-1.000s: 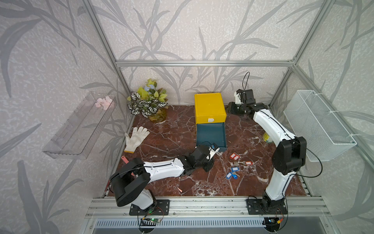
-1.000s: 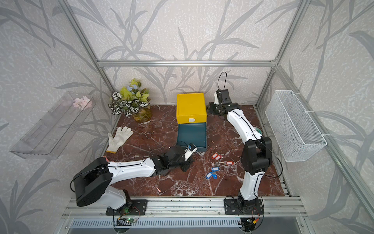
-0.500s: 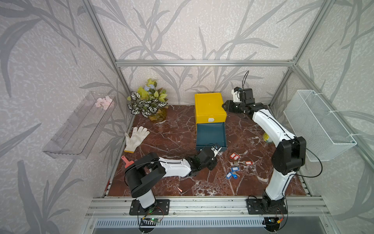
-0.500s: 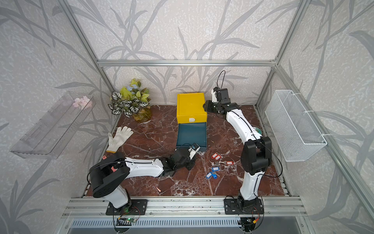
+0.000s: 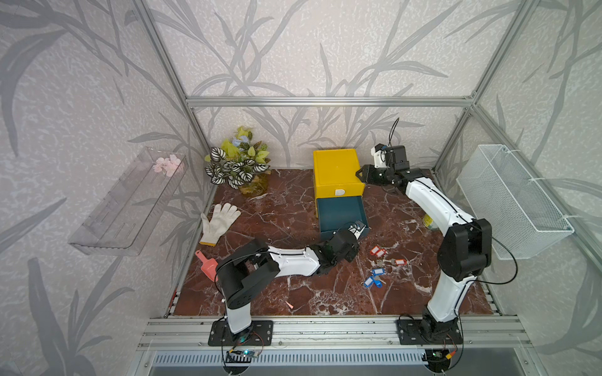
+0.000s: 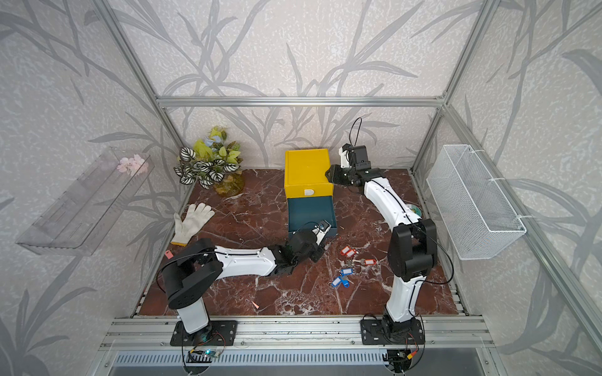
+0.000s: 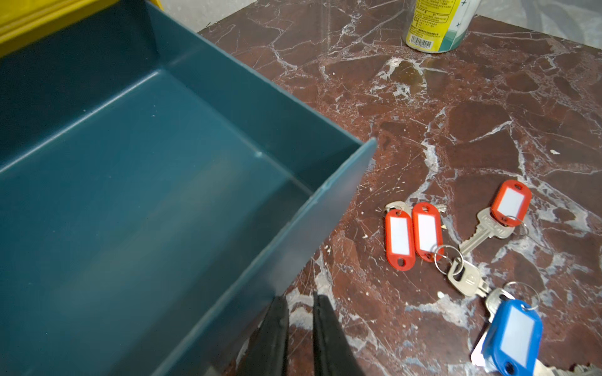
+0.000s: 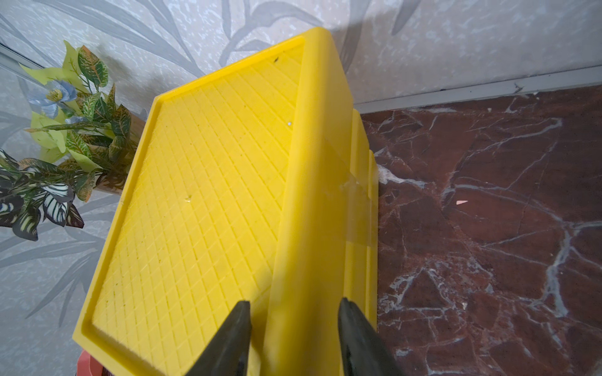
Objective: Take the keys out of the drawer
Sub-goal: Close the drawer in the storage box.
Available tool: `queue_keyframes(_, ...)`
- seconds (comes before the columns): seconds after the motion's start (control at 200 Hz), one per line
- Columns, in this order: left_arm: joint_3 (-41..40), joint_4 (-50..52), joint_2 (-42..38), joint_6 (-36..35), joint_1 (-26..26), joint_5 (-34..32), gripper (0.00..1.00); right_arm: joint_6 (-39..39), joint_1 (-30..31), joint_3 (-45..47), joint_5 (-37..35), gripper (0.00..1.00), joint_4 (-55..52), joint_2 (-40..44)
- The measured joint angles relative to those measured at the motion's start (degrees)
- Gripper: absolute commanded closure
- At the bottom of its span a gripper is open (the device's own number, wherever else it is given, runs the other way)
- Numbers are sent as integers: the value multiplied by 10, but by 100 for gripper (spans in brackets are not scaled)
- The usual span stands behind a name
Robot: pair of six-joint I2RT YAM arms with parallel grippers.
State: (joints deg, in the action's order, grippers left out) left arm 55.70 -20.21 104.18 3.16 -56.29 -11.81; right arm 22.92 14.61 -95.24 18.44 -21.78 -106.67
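The teal drawer (image 5: 340, 211) (image 6: 311, 213) (image 7: 130, 179) stands pulled out of the yellow cabinet (image 5: 335, 169) (image 8: 211, 195), and its floor is bare. The keys (image 5: 377, 250) (image 6: 348, 251) (image 7: 427, 231), with red and blue tags, lie on the marble right of the drawer's front. My left gripper (image 5: 355, 249) (image 7: 300, 298) sits low against the drawer's front panel, jaws a narrow gap apart with only marble between them. My right gripper (image 5: 358, 174) (image 8: 294, 301) is open, its fingers astride the cabinet's top right edge.
A white glove (image 5: 218, 221), a red scoop (image 5: 207, 268) and a potted plant (image 5: 239, 166) are on the left side. A yellow can (image 7: 436, 22) stands right of the keys. A wire basket (image 5: 511, 201) hangs on the right wall, a clear shelf (image 5: 130, 201) on the left.
My right gripper has barely moved at the cabinet's top right edge. My left gripper has shifted toward the back of the table at the drawer's front, with its arm reaching further out.
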Motion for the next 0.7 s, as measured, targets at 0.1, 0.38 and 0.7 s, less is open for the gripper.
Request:
queue_keyframes(0.1, 14, -1, 9, -1, 16, 9, 82, 4, 0, 10, 1, 53, 14, 4)
queue_keyframes(0.38, 58, 0, 25, -1, 91, 29, 81, 13, -3, 18, 8, 54, 23, 6)
queue_keyframes(0.7, 118, 1, 73, 1, 121, 37, 81, 15, -5, 28, 17, 54, 40, 7)
